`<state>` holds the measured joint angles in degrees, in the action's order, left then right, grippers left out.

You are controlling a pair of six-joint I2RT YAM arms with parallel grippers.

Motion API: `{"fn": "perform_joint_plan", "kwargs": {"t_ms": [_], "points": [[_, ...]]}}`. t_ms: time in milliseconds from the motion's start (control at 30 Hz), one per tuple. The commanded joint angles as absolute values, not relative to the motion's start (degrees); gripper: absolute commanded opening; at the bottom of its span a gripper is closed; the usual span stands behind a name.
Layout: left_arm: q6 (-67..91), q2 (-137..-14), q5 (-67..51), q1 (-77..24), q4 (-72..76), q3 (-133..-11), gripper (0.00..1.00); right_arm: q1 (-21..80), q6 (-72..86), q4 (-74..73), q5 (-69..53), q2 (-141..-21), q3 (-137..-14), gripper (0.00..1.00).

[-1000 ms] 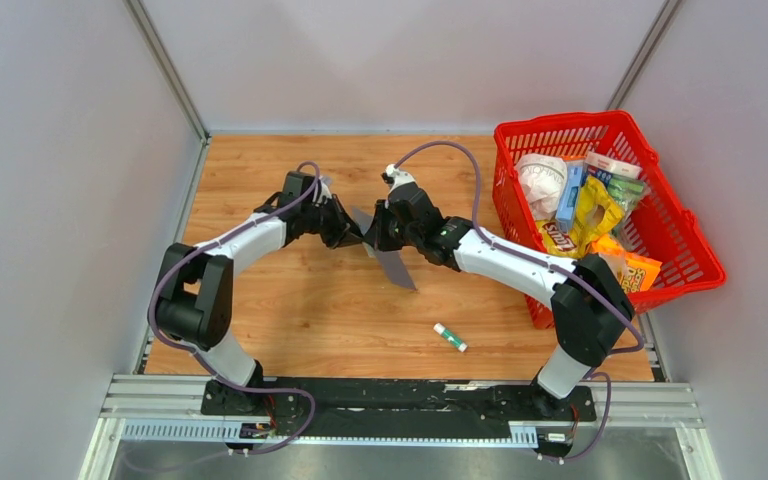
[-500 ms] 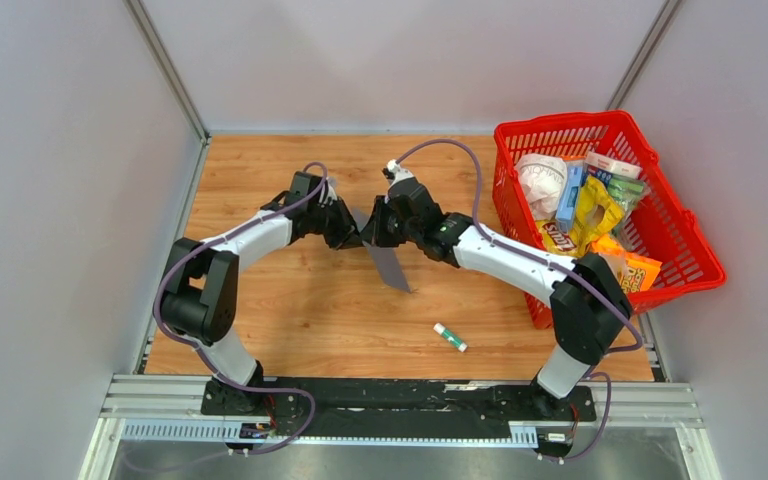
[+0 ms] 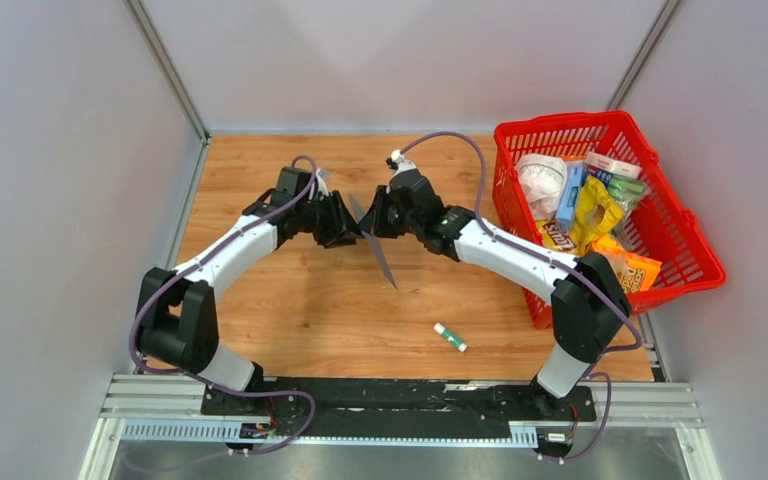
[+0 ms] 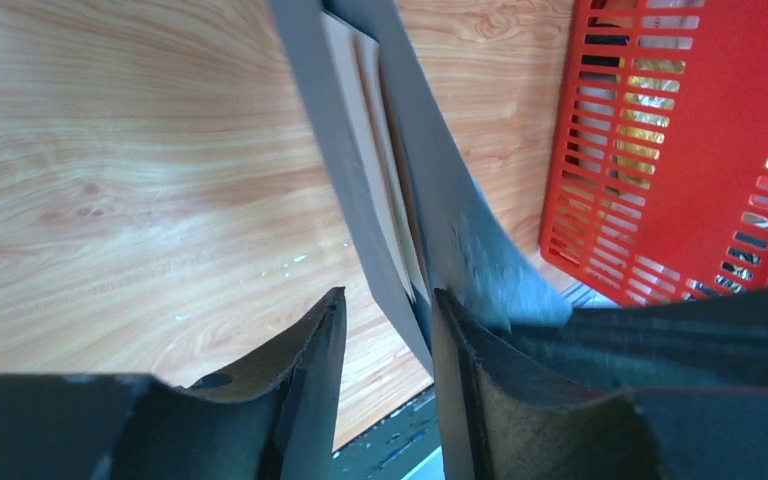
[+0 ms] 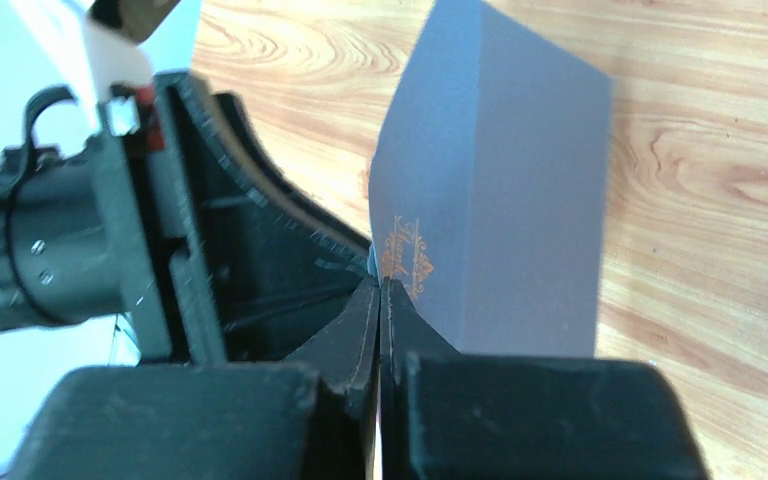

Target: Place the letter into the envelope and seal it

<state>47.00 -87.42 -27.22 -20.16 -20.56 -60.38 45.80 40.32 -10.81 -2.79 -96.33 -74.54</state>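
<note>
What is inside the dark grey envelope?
Between the two grey walls of the envelope the pale tan letter shows, its edges only. The rest of it is covered by those walls.

**WORK SURFACE: ITEMS PRESENT**

The wooden table point(image 3: 290, 310) runs from my two arm bases at its near edge to the back wall, with grey panels on both sides. A red plastic basket point(image 3: 558, 120) stands on its right side, towards the far corner. A small white stick with a green end point(image 3: 450, 337) lies flat on the bare wood, right of centre near the front, apart from the basket.
</note>
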Motion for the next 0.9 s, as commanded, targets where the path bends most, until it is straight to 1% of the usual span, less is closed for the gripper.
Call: {"fn": "perform_joint_plan", "kwargs": {"t_ms": [0, 200, 333, 400, 433, 500, 600, 667, 700, 800, 833, 867], "points": [[42.46, -81.31, -25.32, -20.04, -24.78, -60.12, 0.47, 45.26, 42.36, -10.37, -2.63, -98.08, -78.13, 0.00], [39.21, -74.02, -20.41, -18.63, -29.96, -58.36, 0.49, 44.56, 45.43, -8.70, -6.68, -101.60, -80.59, 0.00], [38.15, -70.50, -14.79, -17.14, -33.91, -57.31, 0.49, 44.65, 46.93, -12.11, -4.67, -104.76, -82.17, 0.00], [38.49, -69.70, -12.93, -16.18, -34.45, -56.00, 0.48, 44.65, 46.32, -15.71, -1.60, -105.90, -81.74, 0.00], [38.84, -69.44, -12.31, -15.82, -34.28, -55.38, 0.45, 44.65, 46.14, -17.21, -0.10, -106.17, -81.39, 0.00], [40.16, -69.00, -11.51, -15.12, -32.71, -51.70, 0.43, 44.65, 45.88, -20.55, 4.29, -106.87, -79.90, 0.00], [41.92, -70.92, -11.43, -14.59, -29.98, -48.78, 0.36, 45.00, 47.54, -20.92, 5.71, -106.53, -74.55, 0.01], [42.27, -73.20, -11.69, -14.68, -27.96, -47.20, 0.32, 45.70, 47.64, -20.65, 6.59, -105.91, -71.99, 0.08], [42.45, -73.91, -12.21, -14.68, -26.30, -46.50, 0.31, 46.14, 47.55, -20.74, 7.29, -105.39, -71.11, 0.13], [42.71, -77.77, -14.41, -14.68, -22.77, -45.53, 0.22, 47.19, 46.32, -21.53, 8.17, -103.98, -69.35, 0.33], [42.63, -78.65, -15.11, -14.68, -21.89, -45.70, 0.20, 47.37, 45.97, -22.32, 8.96, -103.45, -69.26, 0.38], [42.54, -80.14, -15.55, -14.68, -21.54, -45.88, 0.16, 47.46, 45.71, -23.46, 9.66, -102.93, -69.17, 0.44]]}}
